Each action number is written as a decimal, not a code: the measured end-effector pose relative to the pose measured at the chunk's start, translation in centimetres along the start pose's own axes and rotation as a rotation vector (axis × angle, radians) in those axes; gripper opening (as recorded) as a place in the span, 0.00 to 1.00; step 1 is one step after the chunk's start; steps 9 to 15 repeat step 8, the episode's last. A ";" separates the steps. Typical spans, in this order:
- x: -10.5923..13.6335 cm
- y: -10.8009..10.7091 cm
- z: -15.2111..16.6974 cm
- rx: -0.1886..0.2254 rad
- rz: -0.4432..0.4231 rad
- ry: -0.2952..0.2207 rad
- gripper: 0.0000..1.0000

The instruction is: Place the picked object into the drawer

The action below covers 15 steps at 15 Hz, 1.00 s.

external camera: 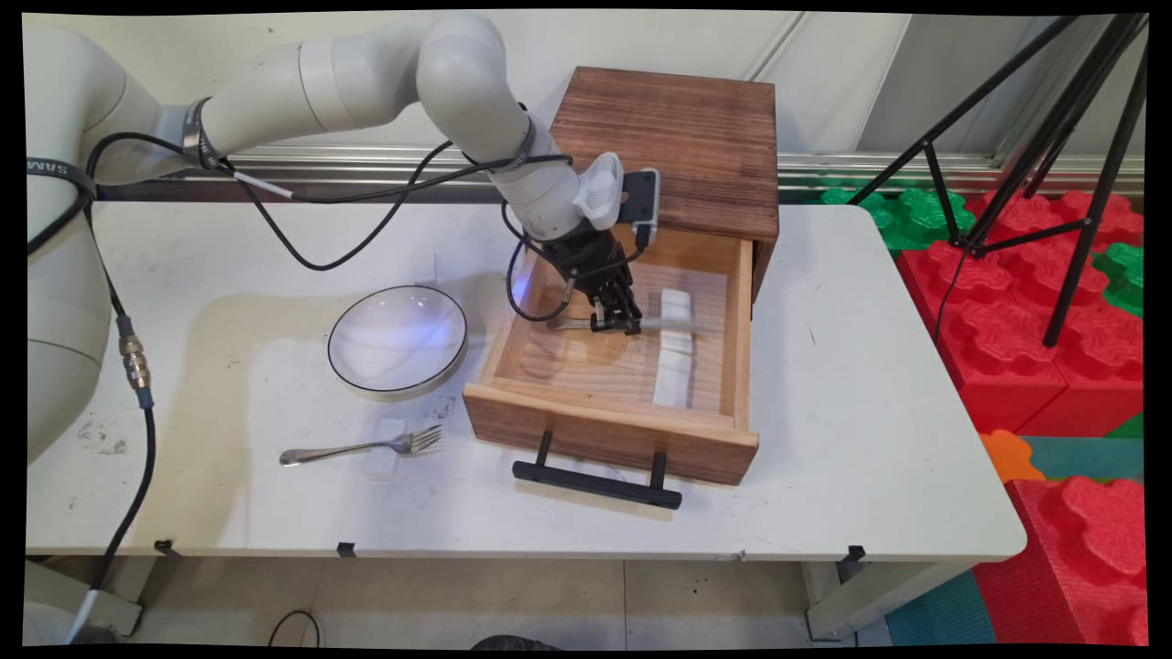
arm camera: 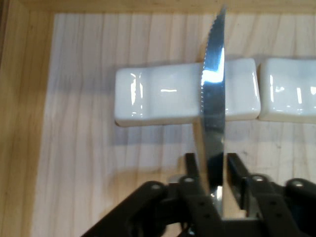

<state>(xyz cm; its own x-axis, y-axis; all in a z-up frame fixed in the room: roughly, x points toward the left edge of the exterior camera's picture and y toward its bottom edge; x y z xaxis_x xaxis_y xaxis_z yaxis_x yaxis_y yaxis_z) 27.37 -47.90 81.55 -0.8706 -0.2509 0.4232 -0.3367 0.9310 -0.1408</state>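
Your gripper (arm camera: 213, 173) pinches a knife (arm camera: 213, 98) inside the open drawer (external camera: 609, 430), centre frame.
Its blade lies across a white rest (arm camera: 163, 96); the fork (external camera: 362, 448) and bowl (external camera: 397, 339) sit outside, lower left.

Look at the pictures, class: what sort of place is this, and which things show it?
Probably a robotics lab or test room, not a kitchen: a robot arm works at a plain white table, a black tripod stands beside it, and red and green foam blocks are stacked on the floor.
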 end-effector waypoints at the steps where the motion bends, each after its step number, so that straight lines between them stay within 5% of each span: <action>1: 0.0 0.0 0.0 0.001 -0.002 -0.001 1.00; 15: 0.1 -0.1 -0.1 0.011 -0.006 0.001 1.00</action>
